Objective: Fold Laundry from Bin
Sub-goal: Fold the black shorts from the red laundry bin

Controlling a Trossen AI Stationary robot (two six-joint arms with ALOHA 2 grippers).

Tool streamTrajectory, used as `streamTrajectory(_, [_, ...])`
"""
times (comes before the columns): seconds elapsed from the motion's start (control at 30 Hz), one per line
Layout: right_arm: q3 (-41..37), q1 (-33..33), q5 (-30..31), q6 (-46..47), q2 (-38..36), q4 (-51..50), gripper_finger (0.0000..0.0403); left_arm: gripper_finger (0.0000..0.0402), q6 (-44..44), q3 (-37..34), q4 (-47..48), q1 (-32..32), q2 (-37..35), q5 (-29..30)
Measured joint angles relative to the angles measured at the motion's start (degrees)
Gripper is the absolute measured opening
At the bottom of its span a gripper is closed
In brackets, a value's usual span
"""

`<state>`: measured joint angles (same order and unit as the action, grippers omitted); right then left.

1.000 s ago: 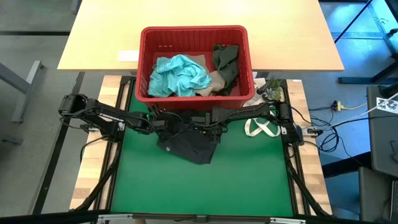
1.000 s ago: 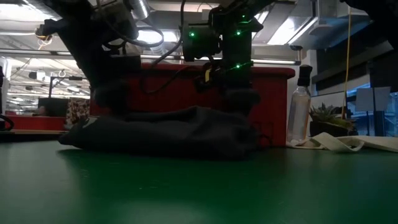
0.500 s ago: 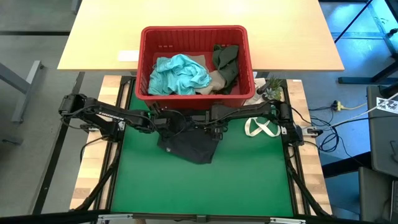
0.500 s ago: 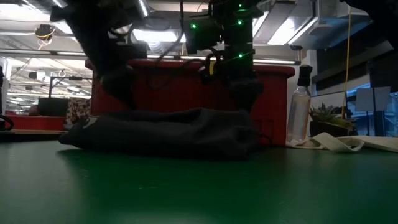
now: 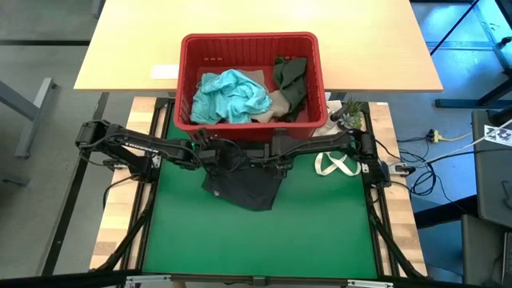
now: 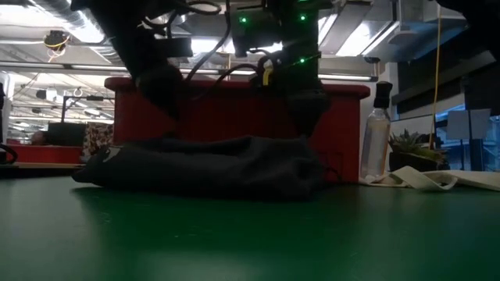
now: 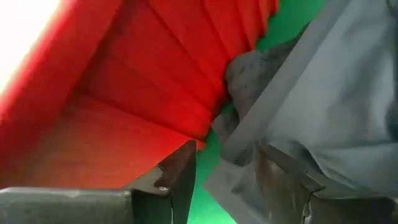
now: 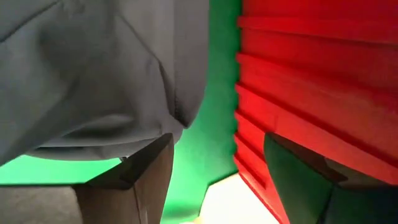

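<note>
A dark grey garment [image 5: 244,186] lies crumpled on the green mat [image 5: 240,240], its far edge close to the red bin's near wall [image 6: 226,117]. The bin [image 5: 250,38] holds teal [image 5: 232,94], dark olive [image 5: 290,78] and beige [image 5: 276,104] laundry. My left gripper [image 5: 210,158] hangs open above the garment's far left part; the garment shows grey [image 7: 323,106] past its fingers. Over the far right part, my right gripper [image 5: 270,158] is open too. In the low view both stand clear above the cloth [image 6: 203,166].
A white cloth bag with loop handles [image 5: 334,164] lies on the mat's right side. A spray bottle [image 6: 376,140] and a small plant [image 5: 350,114] stand by the bin's right corner. The mat's near half is bare.
Both grippers have risen from the dark garment's far edge and now hang clear of it, close to the bin's near wall. The garment stays on the mat in the same place, its top lying a little flatter.
</note>
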<state>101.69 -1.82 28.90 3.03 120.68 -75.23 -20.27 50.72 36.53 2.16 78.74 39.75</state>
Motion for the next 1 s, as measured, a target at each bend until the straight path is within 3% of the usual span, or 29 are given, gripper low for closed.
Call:
streamTrajectory(0.2, [0.07,2.17,1.52,0.00,-0.54,-2.24,0.0250,0.0153,-0.31,3.14,3.14,2.37,0.00,-2.67])
streamTrajectory(0.63, [0.04,9.49,-0.48,-2.19,-7.44,-3.32,0.0250,0.0153,-1.59,4.39,3.50,12.71,0.00,-19.42])
streamTrajectory(0.8, [-2.34,11.33,-8.47,-8.68,-12.76,6.08,0.0250,0.0153,-6.40,3.66,1.53,16.99,0.00,-19.48])
streamTrajectory(0.93, [-8.12,11.17,-15.86,-14.45,-16.22,17.42,0.0250,0.0153,-7.70,-0.32,-7.88,20.11,0.00,-17.84])
streamTrajectory(1.0, [-10.85,10.24,-16.47,-15.91,-16.55,22.91,0.0250,0.0153,-7.80,-2.64,-14.11,21.16,0.00,-16.33])
